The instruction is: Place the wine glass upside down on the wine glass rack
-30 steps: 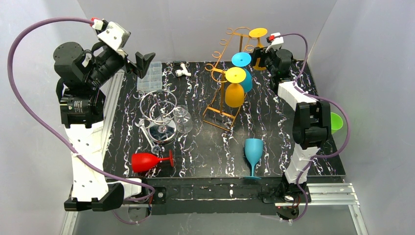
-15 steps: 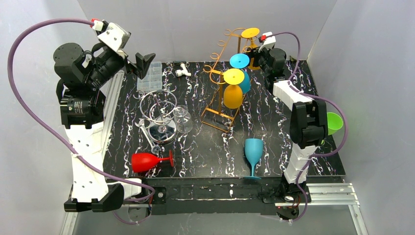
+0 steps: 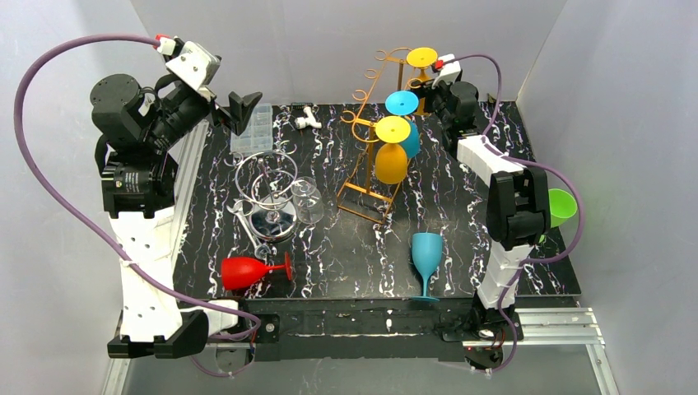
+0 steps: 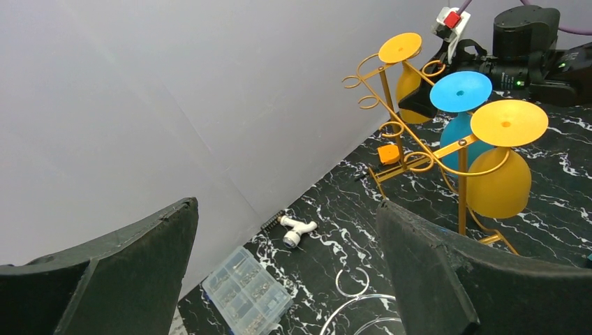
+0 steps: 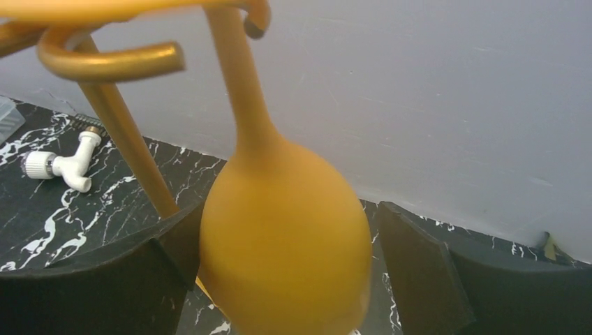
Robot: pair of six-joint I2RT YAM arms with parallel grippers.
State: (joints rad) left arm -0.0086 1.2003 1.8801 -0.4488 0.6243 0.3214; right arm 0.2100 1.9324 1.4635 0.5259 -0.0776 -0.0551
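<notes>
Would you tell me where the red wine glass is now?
In the top view, the red wine glass lies on its side near the table's front-left edge, left of the teal glass.

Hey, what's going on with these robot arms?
The right hand is at the back of the gold rack, fingers spread either side of a yellow wine glass hanging upside down on it. A blue glass and a second yellow glass hang there. The left hand is open and empty. A red glass and a teal glass lie on their sides.
</notes>
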